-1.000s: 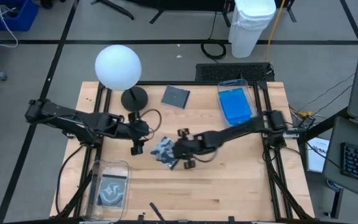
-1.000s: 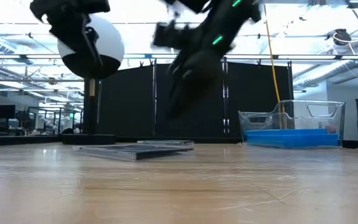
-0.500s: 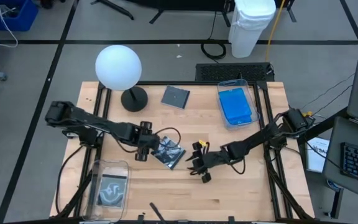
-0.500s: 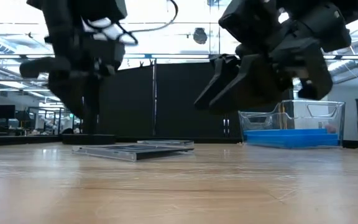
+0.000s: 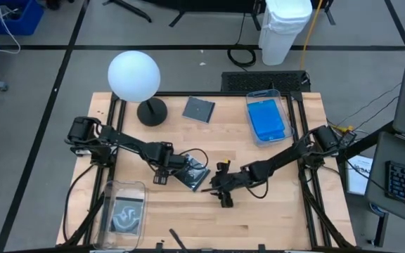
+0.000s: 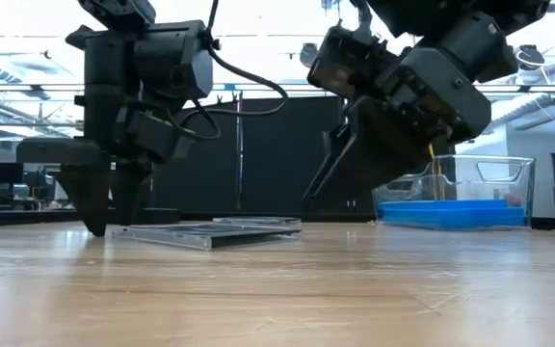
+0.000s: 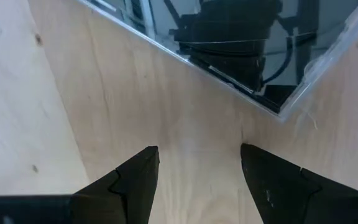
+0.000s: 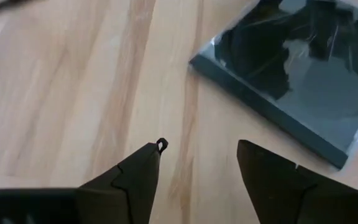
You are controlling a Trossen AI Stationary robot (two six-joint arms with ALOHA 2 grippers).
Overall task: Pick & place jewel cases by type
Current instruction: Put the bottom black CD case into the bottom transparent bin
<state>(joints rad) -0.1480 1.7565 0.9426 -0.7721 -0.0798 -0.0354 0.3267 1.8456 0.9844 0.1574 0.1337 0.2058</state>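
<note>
A dark squarish jewel case (image 5: pixel 193 171) lies flat on the table's middle, and the low view shows it (image 6: pixel 210 232) flat on the wood. My left gripper (image 5: pixel 159 174) is open, low over the table just left of it; one corner of the case (image 7: pixel 278 111) lies ahead of the fingers. My right gripper (image 5: pixel 222 191) is open, off the table, right of and nearer than the case (image 8: pixel 303 81). A second dark case (image 5: pixel 198 109) lies at the far side. Blue cases (image 5: pixel 266 118) sit in a clear bin.
A white globe lamp (image 5: pixel 133 74) stands on its black base (image 5: pixel 151 111) at the far left. A clear bin (image 5: pixel 123 214) at the near left holds a dark case. The clear bin with the blue cases (image 6: pixel 451 198) stands at the far right. Bare wood lies along the near edge.
My right gripper has drawn back from above the middle dark case toward the near right. My left gripper has come down close to the table beside that case. The case has stayed flat where it was.
</note>
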